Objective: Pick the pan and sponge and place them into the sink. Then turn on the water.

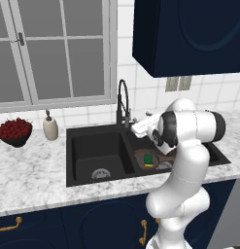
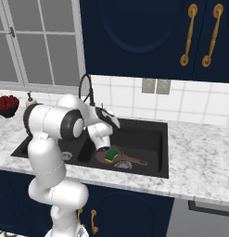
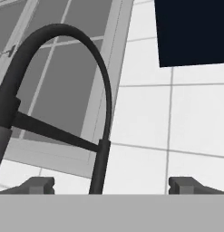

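The black double-basin sink (image 1: 77, 146) (image 2: 155, 139) is set in the marble counter. In its right basin lies the brown pan (image 1: 141, 156) (image 2: 117, 160), handle toward the right. The green-and-yellow sponge (image 1: 149, 159) (image 2: 111, 154) rests on the pan. My gripper (image 1: 134, 128) (image 2: 99, 110) (image 3: 112, 186) hovers above the basins, facing the black gooseneck faucet (image 1: 123, 102) (image 2: 86, 90) (image 3: 86, 50). It is open and holds nothing. The faucet's upright stem (image 3: 99, 167) stands between the fingertips, farther back. I see no water at the spout.
A beige soap dispenser (image 1: 50, 127) and a dark bowl of red fruit (image 1: 14, 131) (image 2: 6, 105) stand on the counter left of the sink. A window (image 1: 53, 48) and tiled wall rise behind the faucet. Navy upper cabinets (image 1: 189, 34) hang overhead.
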